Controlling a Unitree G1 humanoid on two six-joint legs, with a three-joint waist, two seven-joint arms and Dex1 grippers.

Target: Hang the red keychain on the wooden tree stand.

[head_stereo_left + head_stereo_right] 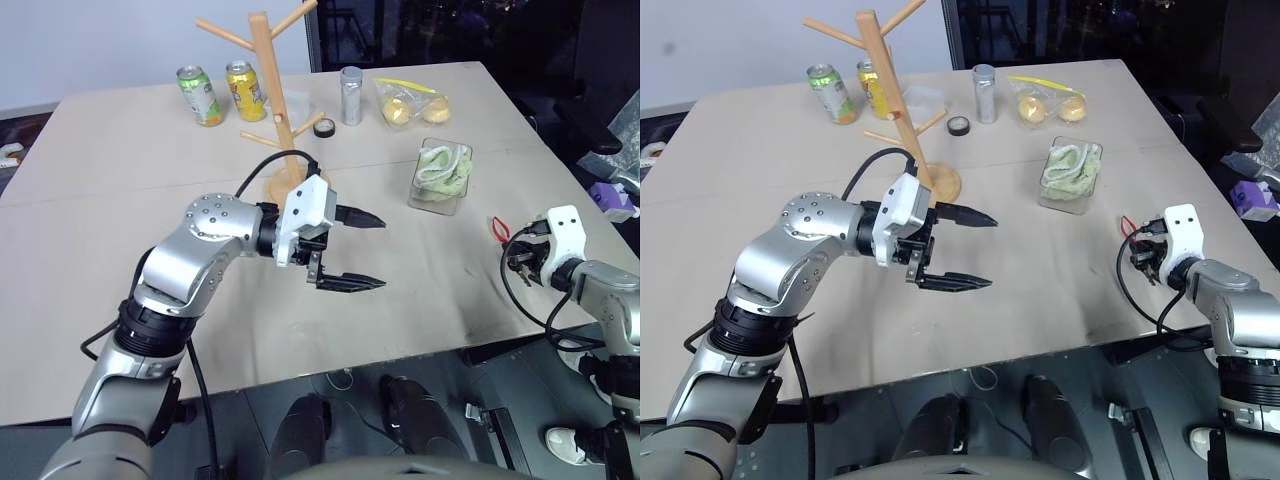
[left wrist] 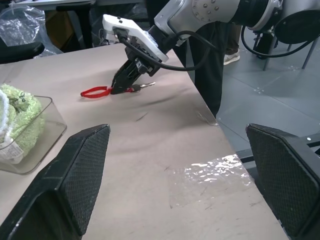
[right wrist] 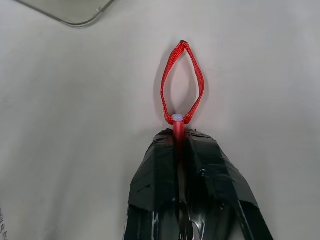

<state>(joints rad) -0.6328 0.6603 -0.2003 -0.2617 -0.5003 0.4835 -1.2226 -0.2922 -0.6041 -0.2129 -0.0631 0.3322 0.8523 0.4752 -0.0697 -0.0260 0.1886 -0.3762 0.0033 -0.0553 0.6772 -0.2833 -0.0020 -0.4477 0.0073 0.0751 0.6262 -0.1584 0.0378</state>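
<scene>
Red keychain [image 3: 182, 82] lies flat on the counter [image 1: 150, 200] near its right edge, its stem pinched between the fingers [image 3: 159, 170] of the right gripper [image 3: 179, 137], which have closed tight on it just behind the small white bead. The cord loop sticks out free past the fingertips, spread open on the surface; in the left wrist view the grey key [image 2: 145, 86] trails out on the other side of the fingers.

The left gripper [image 1: 352, 250] hangs above the middle of the counter with its fingers wide apart and nothing between them.

The wooden tree stand [image 1: 272, 90] stands well apart from the keychain, far across the counter and to the left, with two drink cans [image 1: 222, 93] beyond it. A clear tub of green stuff [image 1: 441, 174] sits between the keychain and the stand.

The step in hand looks like securing the pick. To do it well, lift straight up so the loop peels off the surface without snagging, and check the cord does not slip through the pinch. Carry it high enough to pass over the tub, keep the loop hanging open, then bring it over the tip of an upward-angled peg and lower it before letting go.
</scene>
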